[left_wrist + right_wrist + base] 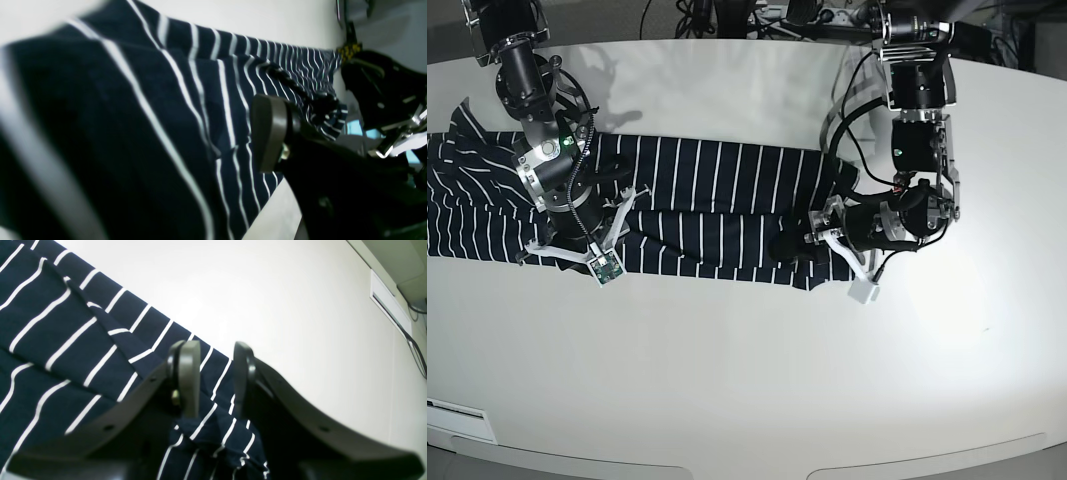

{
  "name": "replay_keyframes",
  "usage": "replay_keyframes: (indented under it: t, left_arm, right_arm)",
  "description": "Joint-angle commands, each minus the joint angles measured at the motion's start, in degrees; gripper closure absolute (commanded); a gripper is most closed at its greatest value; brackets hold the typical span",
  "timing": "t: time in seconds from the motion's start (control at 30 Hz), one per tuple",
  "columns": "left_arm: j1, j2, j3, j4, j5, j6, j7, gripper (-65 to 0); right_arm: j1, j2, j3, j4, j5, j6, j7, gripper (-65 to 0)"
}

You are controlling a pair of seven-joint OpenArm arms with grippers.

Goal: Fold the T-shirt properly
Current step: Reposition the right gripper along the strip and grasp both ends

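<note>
One T-shirt (717,200), two arms, one white table (757,380) — that's your whole scene. The shirt lies as a long navy band with thin white stripes across the upper half of the table, running from the left edge of the base view to about two-thirds of the way across.

Your right pincer (217,380) hovers well above the shirt's near hem on the base view's left. Right wrist view: two grey pads (190,376) stand apart with striped cloth lying below, seen through the gap between them. They're not pinching it; there's visible space between them and the cloth.

Your left pincer (792,243) is at the shirt's other end, base view's right of centre, tilted above the table. Left wrist view: only one pad (270,133) shows, in front of the fabric; the second is hidden behind blurred cloth. They're apart.

The cloth is rumpled near both pincers.
</note>
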Motion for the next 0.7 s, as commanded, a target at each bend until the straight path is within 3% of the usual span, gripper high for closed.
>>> replay_keyframes:
  t: [0.0, 0.03, 0.1, 0.13, 0.23, 0.37, 0.4, 0.43, 0.47, 0.57, 0.67]
  left_arm:
    - [0.07, 0.00, 0.35, -0.13, 0.02, 0.66, 1.57, -33.0]
    - [-0.07, -0.02, 0.44, -0.13, 0.22, 0.37, 1.49, -26.2]
    - [-0.55, -0.02, 0.44, -0.13, 1.62, 0.24, 0.85, -3.7]
    - [-0.81, -0.02, 0.44, -0.11, 2.78, 0.22, 0.13, 0.0]
    - [-1.81, -0.39, 0.44, -0.11, 5.55, -0.39, -0.72, 0.0]
    - [-2.99, -2.43, 0.37, -0.11, 7.48, -0.15, -0.83, 0.0]
    - [-3.23, -3.28, 0.37, -0.11, 7.45, -0.15, -0.83, 0.0]
    - [-3.41, -4.28, 0.37, -0.11, 7.45, -0.15, -0.87, 0.0]
    - [-3.56, -5.33, 0.37, -0.11, 7.43, -0.15, -0.85, 0.0]
    - [-3.85, -8.76, 0.37, -0.11, 7.37, -0.13, -1.07, 0.0]
    - [-3.82, -11.96, 0.15, -0.09, 4.87, -0.13, -1.03, 0.0]
  right_arm:
    - [0.94, 0.55, 0.48, 1.20, -0.39, -0.26, 1.09, -20.2]
    - [0.96, 0.55, 0.48, 1.20, -0.52, -0.28, 1.09, -20.2]
    - [1.11, 0.55, 0.48, 1.29, -0.52, -0.37, 1.09, -20.2]
    - [1.29, 0.55, 0.48, 1.40, -0.52, -0.96, 1.16, -20.2]
    - [2.21, 0.55, 0.48, 2.60, -0.92, -2.58, 1.31, -20.2]
    - [3.50, 1.97, 1.09, 4.07, -7.91, -11.30, 1.14, -19.3]
    - [3.48, 2.64, 2.01, 4.07, -9.22, -13.05, 0.46, -15.9]
    - [3.41, 3.26, 3.17, 4.07, -9.84, -13.38, -0.63, -8.0]
    - [3.15, 4.04, 4.61, 4.04, -9.70, -13.18, -1.81, 0.0]
    - [0.79, 6.21, 10.23, 4.04, -7.56, -10.51, -1.20, 0.0]
    - [-1.88, 7.76, 17.03, 3.98, 2.05, -6.05, -1.51, 0.0]
